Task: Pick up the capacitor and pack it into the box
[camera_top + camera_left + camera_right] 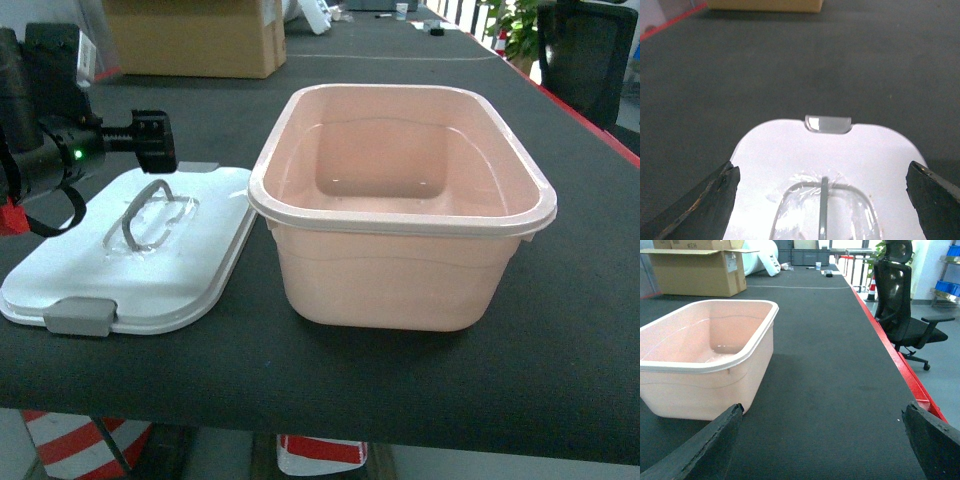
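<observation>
Head view is showing the counter (560,330), a long surface covered in dark, finely woven matte fabric, carrying everything in the scene. On it the box (400,230) is standing open, a pale pink, smooth plastic tub with rounded corners and a lighter rim, and its interior is looking bare. Beside it the lid (190,270) is lying flat, glossy white with a grey latch and a grey handle sitting in a clear recess. So the opening appears done, while picking and packing are still waiting. The capacitor is not showing in any view, so its place cannot be told. Over the lid, the left end effector (822,192) is hovering with its worn black fingers spread wide and gripping nothing. Beyond the tub's right side, the right end effector (822,440) is likewise hanging wide apart and holding nothing above bare fabric.
</observation>
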